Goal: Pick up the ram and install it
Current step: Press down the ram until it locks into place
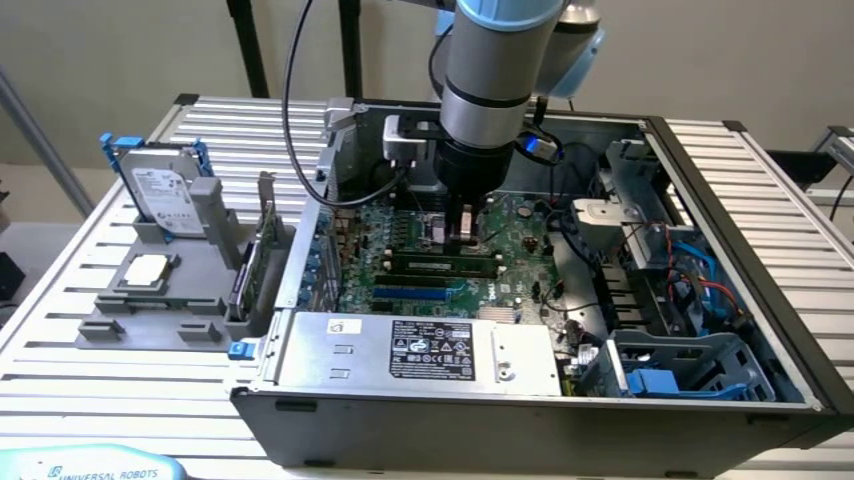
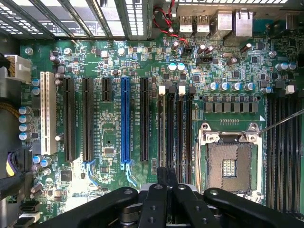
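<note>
Arm: the robot arm [image 1: 491, 80] reaches down from above into the open computer case [image 1: 747, 250], its wrist over the middle of the motherboard [image 1: 400, 285].
Gripper: the gripper [image 1: 465, 236] hangs low over the board, its fingertips just above the black memory slots. In the wrist view the gripper [image 2: 167, 178] has its two fingers pressed close together, with no gap visible between them. Nothing is pinched there.
Ram: the ram [image 1: 438, 266] lies seated lengthwise in a black slot on the motherboard, just in front of the gripper tips in the exterior view. It is a long narrow green stick with dark chips.
Motherboard detail: the wrist view shows a blue expansion slot [image 2: 125, 121], a white slot [image 2: 46, 114] and an open processor socket [image 2: 230, 159] with a metal frame.
Power supply: a silver box with a label [image 1: 420, 350] sits at the case's near edge.
Holder: a grey fixture [image 1: 160, 300] stands on the slatted table [image 1: 80, 390], at the exterior view's left of the case.
Holder contents: a hard drive [image 1: 167, 195] stands upright in a blue frame, a square silver processor chip [image 1: 144, 270] lies flat, and an expansion card [image 1: 254, 260] stands on edge beside the case wall.
</note>
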Controlling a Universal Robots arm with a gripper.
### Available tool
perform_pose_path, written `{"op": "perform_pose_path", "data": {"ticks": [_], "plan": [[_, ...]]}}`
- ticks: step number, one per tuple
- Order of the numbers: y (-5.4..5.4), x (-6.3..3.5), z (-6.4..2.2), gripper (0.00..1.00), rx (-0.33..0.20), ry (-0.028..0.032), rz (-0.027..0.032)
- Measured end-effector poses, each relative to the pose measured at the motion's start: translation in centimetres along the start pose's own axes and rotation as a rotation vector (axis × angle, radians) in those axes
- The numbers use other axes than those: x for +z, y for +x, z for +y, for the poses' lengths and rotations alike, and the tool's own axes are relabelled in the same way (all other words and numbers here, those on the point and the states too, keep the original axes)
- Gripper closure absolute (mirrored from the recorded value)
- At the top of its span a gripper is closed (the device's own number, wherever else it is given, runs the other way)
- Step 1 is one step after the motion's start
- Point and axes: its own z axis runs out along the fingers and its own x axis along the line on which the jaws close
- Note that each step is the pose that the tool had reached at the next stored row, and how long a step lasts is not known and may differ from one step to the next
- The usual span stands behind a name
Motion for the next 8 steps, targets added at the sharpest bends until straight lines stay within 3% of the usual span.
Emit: {"op": "perform_pose_path", "data": {"ticks": [6, 8], "plan": [[0.00, 0.01, 0.00, 0.89, 0.000, 0.0000, 0.0001], [0.01, 0.22, 0.02, 0.89, 0.000, 0.0025, 0.0000]]}}
